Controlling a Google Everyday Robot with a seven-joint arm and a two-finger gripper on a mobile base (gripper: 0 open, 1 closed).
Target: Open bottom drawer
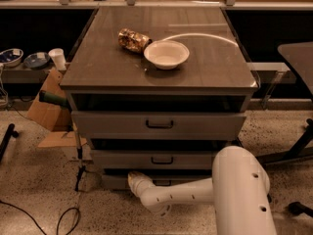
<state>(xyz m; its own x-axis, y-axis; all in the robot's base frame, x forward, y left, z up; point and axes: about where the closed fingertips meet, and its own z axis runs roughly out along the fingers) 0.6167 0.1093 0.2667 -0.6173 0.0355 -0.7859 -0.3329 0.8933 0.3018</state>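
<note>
The bottom drawer (pixel 115 181) is the lowest, slimmest grey front of the cabinet, just above the floor. Only its left part shows; the rest is hidden behind my white arm (pixel 186 196). Its small black handle (pixel 164 183) peeks out just above the arm. My gripper (pixel 133 178) is at the end of the arm, low down, against the drawer front left of the handle. The drawer looks closed or nearly so.
The middle drawer (pixel 161 159) and top drawer (pixel 159 124) sit above it. A white bowl (pixel 166 54) and a snack bag (pixel 133 39) lie on the cabinet top. A cardboard box (pixel 46 109) and cables (pixel 68 214) are at the left. Chair legs (pixel 293 153) are at the right.
</note>
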